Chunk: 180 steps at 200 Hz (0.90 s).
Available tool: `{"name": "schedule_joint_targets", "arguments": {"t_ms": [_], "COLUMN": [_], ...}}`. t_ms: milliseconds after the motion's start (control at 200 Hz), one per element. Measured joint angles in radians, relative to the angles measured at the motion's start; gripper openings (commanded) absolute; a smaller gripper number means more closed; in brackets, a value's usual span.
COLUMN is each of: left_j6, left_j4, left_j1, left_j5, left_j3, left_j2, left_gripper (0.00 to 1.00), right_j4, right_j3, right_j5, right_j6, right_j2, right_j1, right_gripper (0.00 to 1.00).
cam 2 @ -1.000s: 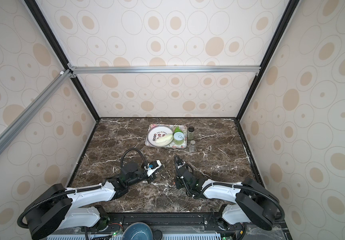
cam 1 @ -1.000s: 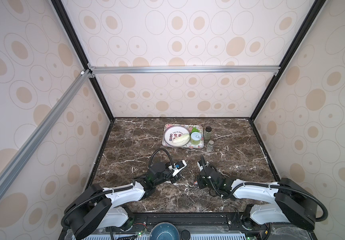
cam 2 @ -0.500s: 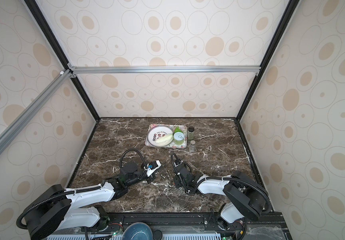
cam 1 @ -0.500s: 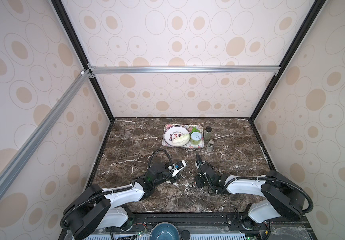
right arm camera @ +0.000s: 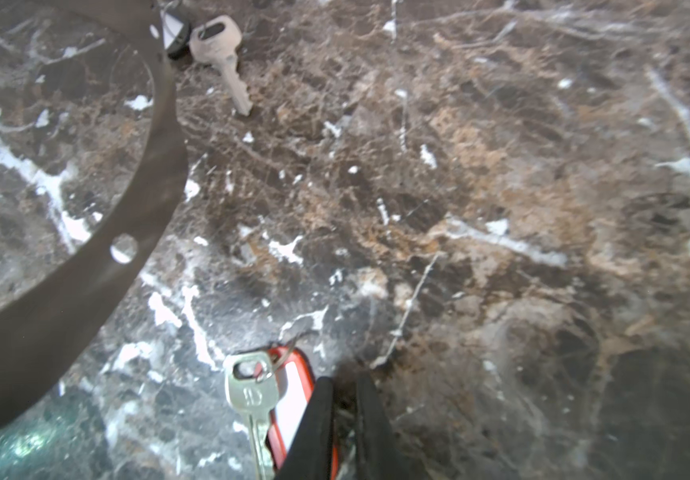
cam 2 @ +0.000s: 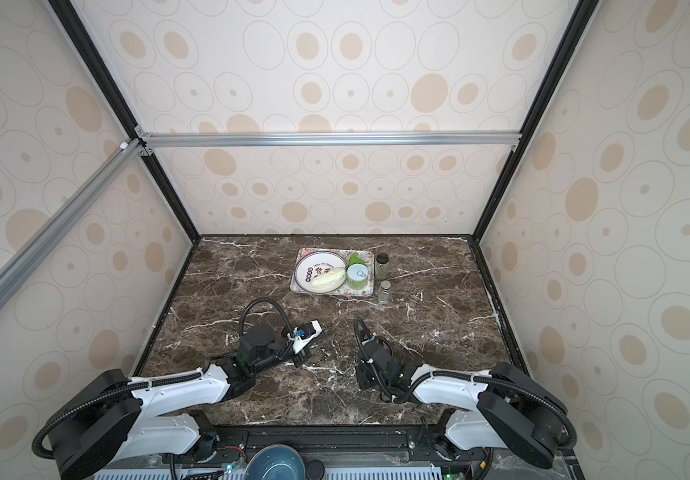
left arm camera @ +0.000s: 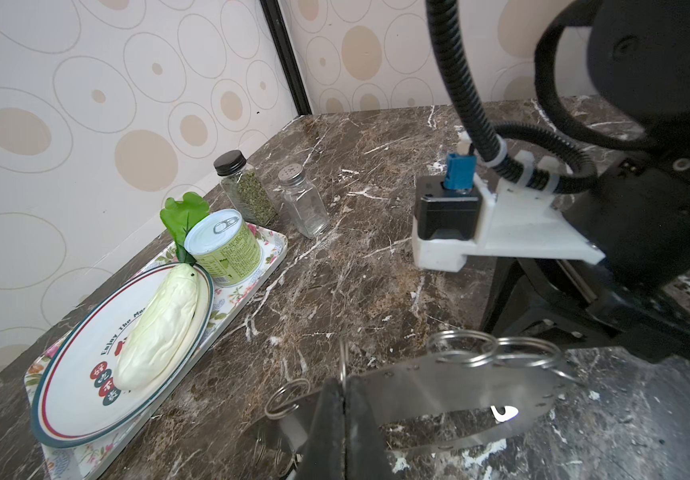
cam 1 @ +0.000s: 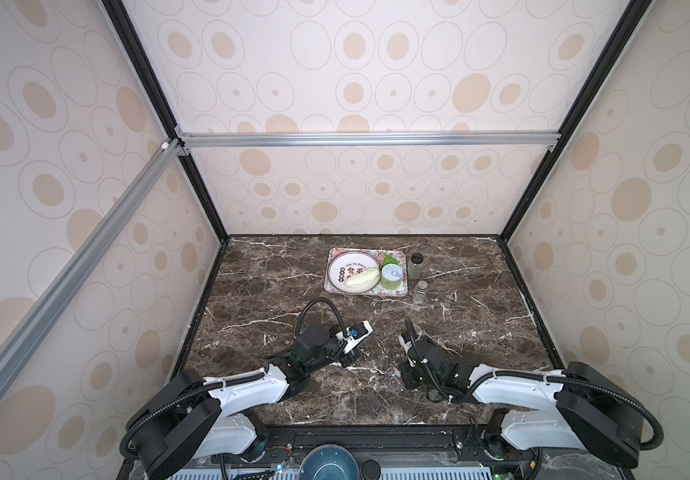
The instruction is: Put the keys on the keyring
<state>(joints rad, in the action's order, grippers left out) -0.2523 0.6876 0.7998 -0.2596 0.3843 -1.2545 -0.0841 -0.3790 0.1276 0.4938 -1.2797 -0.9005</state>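
Observation:
In the left wrist view my left gripper [left arm camera: 345,409] is shut on the rim of the keyring [left arm camera: 438,384], a flat grey oval plate held well above the marble. Wire rings [left arm camera: 459,351] hang from its small holes. The right wrist view shows that plate's rim [right arm camera: 156,166] at one side. Beyond it lies a silver key [right arm camera: 220,45] with a black tag [right arm camera: 177,35]. A second key [right arm camera: 251,395] hangs on a red-orange tag [right arm camera: 293,390]. My right gripper [right arm camera: 345,428] stands nearly shut with that tag's edge between its fingers. Both top views show both grippers [cam 1: 353,359] [cam 1: 403,374] near the table's front.
A flowered tray [cam 1: 366,293] at the back holds a white plate [cam 1: 341,272], a pale vegetable and a green can [cam 1: 391,277]. Two glass jars [cam 1: 416,264] [cam 1: 420,291] stand beside it. A blue bowl [cam 1: 326,461] sits below the front edge.
The right arm swung a little to the left and back, ending slightly nearer the front edge. The left arm and the keyring have not moved.

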Motion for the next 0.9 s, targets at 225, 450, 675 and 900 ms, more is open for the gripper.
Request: {"name": "schedule_joint_targets", "arguments": {"t_ms": [225, 450, 675, 900], "left_j6": [-0.002, -0.003, -0.003, -0.003], "left_j4": [0.000, 0.000, 0.000, 0.000], "left_j1": [0.000, 0.000, 0.000, 0.000], "left_j5": [0.001, 0.000, 0.001, 0.000], "left_j3": [0.000, 0.000, 0.000, 0.000], "left_j2": [0.000, 0.000, 0.000, 0.000], "left_gripper": [0.00, 0.00, 0.00, 0.00], "right_j4": [0.023, 0.002, -0.097, -0.121], "right_j3": [0.006, 0.045, 0.039, 0.008], "right_j5": [-0.005, 0.002, 0.008, 0.026], "right_j6": [0.037, 0.100, 0.137, 0.133], "right_j2": [0.021, 0.062, -0.005, -0.053], "right_j1": [-0.042, -0.107, -0.141, -0.143], "right_gripper": [0.12, 0.12, 0.12, 0.14]}}
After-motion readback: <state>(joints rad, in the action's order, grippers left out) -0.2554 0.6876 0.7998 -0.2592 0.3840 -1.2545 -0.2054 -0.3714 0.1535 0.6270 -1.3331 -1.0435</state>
